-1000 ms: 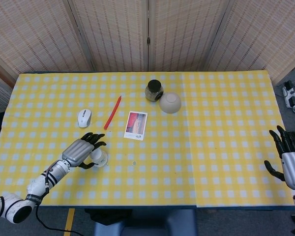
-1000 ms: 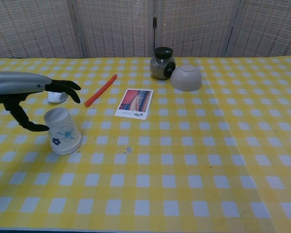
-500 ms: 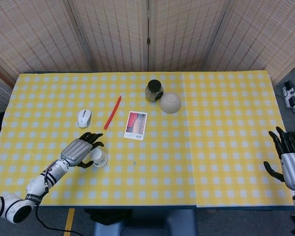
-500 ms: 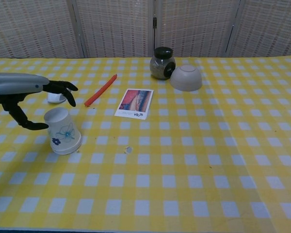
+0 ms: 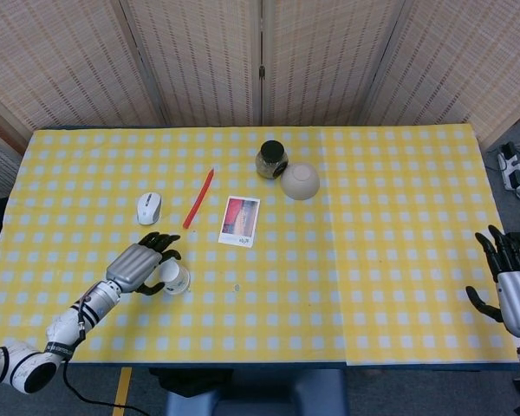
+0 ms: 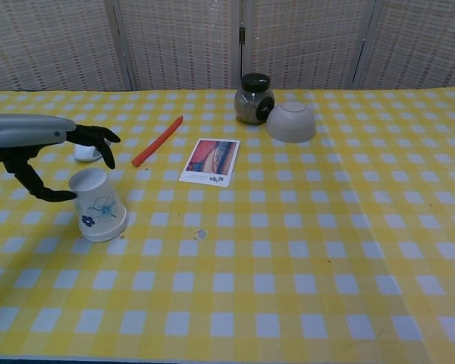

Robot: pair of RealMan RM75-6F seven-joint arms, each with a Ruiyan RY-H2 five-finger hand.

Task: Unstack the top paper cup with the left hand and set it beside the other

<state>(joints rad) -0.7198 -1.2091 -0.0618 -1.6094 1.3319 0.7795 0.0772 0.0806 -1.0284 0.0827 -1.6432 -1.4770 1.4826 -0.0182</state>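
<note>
In the head view, the left hand (image 5: 141, 266) at the lower left leaves most of the paper cup (image 5: 177, 279) in view; only the cup's left edge is near or under the fingers, and contact between fingers and cup cannot be determined there. Whether the cup is a single cup or a nested stack cannot be determined in either view. In the chest view, the left hand (image 6: 38, 144) is cut off by the left frame edge, and its fingers partly hide the computer mouse (image 6: 86, 152) behind them. The right hand (image 5: 513, 282) is cut off by the right edge of the head view. The picture on the photo card (image 5: 240, 220) is too small to read.
</note>
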